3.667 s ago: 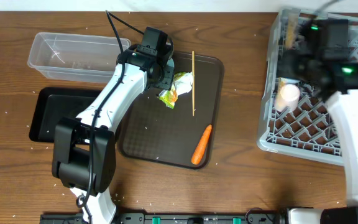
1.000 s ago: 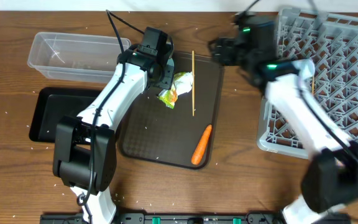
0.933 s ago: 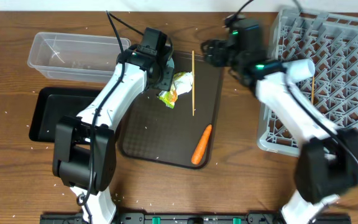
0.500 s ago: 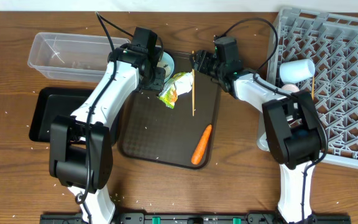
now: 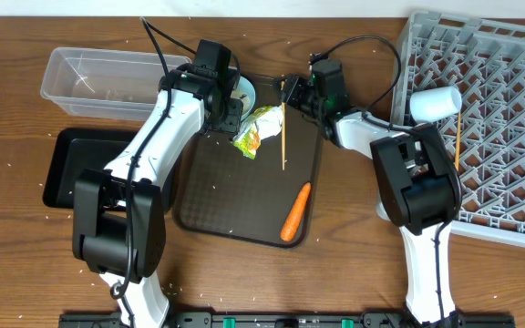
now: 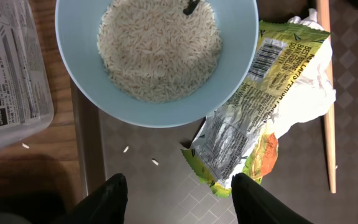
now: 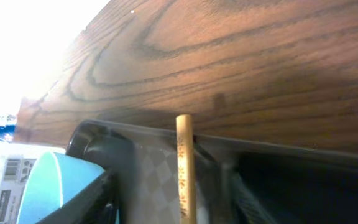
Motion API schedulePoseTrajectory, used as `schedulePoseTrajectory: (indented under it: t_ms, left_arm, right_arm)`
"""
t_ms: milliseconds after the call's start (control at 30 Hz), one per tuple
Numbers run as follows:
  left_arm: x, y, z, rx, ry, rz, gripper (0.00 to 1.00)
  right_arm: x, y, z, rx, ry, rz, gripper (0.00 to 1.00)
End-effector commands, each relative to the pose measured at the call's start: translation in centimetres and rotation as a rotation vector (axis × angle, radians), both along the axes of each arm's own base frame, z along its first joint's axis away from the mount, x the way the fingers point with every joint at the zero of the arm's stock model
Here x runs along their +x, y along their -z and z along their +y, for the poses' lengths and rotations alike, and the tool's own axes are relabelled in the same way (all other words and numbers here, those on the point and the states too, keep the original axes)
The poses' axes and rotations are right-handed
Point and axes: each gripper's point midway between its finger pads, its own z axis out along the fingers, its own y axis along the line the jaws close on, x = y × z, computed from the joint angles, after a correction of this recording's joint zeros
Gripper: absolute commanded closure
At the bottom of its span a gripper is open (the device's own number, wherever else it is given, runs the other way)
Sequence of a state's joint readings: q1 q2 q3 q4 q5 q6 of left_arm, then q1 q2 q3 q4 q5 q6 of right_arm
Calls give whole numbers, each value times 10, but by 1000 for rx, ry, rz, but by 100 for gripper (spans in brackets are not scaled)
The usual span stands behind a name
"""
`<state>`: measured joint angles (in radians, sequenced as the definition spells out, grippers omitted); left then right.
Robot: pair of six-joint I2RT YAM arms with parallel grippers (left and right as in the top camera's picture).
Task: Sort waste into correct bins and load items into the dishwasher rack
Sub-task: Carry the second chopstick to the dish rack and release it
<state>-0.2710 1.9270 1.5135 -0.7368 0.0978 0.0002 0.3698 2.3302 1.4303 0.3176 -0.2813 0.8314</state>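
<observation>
Step in hand, by the look of it: picking the wooden chopstick point(image 5: 283, 137) off the dark brown tray point(image 5: 235, 210) for the grey rack point(image 5: 509, 82) on the right. Right gripper point(image 5: 290, 88) low at the stick's far end, fingers spread on either side of it, not pinching in the wrist view. Left gripper point(image 6: 179, 196) spread too, holding nothing, hovering over the tray between the blue bowl of rice point(image 6: 157, 50) and the crumpled wrapper point(image 6: 260, 106).

To do it well:
- Centre on the stick before closing.
- Pinch a little in from the tip, not at the very end, to avoid pivoting or drooping.
- Go low enough to catch the thin shaft, without scraping the tray's raised far rim.
- Lift straight up, clear of the wrapper just to the left.
- Carry level across to the rack.

Count:
- Chopsticks: two, one on the tray and a second chopstick point(image 5: 457, 137) in the rack.
- Carrot point(image 5: 295, 211): one, near right on the tray.
- Wrapper: one.
- Bowl: one.
- Pale cup point(image 5: 436, 102): one in view, on its side in the rack.
- Bins: two, at the left, a clear tub point(image 5: 108, 84) and a black tray point(image 5: 71, 173).
- No plate or brown scrap in sight.
</observation>
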Motion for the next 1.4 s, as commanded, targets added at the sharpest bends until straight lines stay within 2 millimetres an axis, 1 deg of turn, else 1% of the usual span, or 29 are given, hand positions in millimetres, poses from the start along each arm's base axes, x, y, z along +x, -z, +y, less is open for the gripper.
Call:
schedulePoseTrajectory:
  t_ms: [0,67,167,233,367,433,500,567,667,800,900,967,1067,1133,1167,1233,1267,1300,1367]
  left_arm:
    - [1,5,1,11,5,10,45]
    - [1,5,1,11,5,10,45]
    - [1,5,1,11,5,10,45]
    - [1,5,1,9,1,11,45]
    - [0,5,2,10,-1,15,45]
    - [-1,6,2,10,-1,18,45]
    - [-1,6,2,11,-1,18,44]
    - [-1,6,2,11,-1,18,45]
    - [-1,6,2,10,-1,18,45]
    - [0,5,2,10,-1,17,45]
    - [0,5,2,11,-1,17,44]
    - [0,5,2,10,-1,14,45]
    - [1,5,1,9,-1,11,44]
    - [2,5,1,8,-1,9,44]
    - [2,5,1,8,-1,8,44]
    - [2,5,1,8,-1,8,44]
    - [2,5,1,8,-1,8,44]
    - [2,5,1,8,-1,8,44]
    - [2,5,1,7,-1,7,44]
  right_arm:
    - [-28,57,11,-16,-22,139,62]
    - [-27,53,14,0,-35,125,71]
    - [-27,50,18,14,-50,115,77]
    - [-27,50,18,15,-51,115,87]
    - [-25,49,16,18,-49,115,98]
    - [-23,44,14,37,-59,110,99]
    - [-20,34,9,66,-73,101,99]
    - [-15,19,1,95,-83,87,99]
    - [-7,-12,-11,130,-118,36,99]
    - [-3,-66,-33,139,-169,-53,99]
    - [-7,-114,-50,117,-227,-141,99]
    - [-16,-146,-63,91,-263,-191,99]
    - [-34,-185,-87,23,-274,-232,99]
    - [-50,-211,-109,-56,-270,-264,99]
    - [-59,-220,-124,-108,-247,-263,99]
    - [-75,-229,-158,-229,-168,-231,99]
    - [-85,-232,-182,-311,-110,-201,99]
    - [-92,-234,-196,-366,-76,-184,99]
    - [-109,-232,-238,-517,22,-118,99]
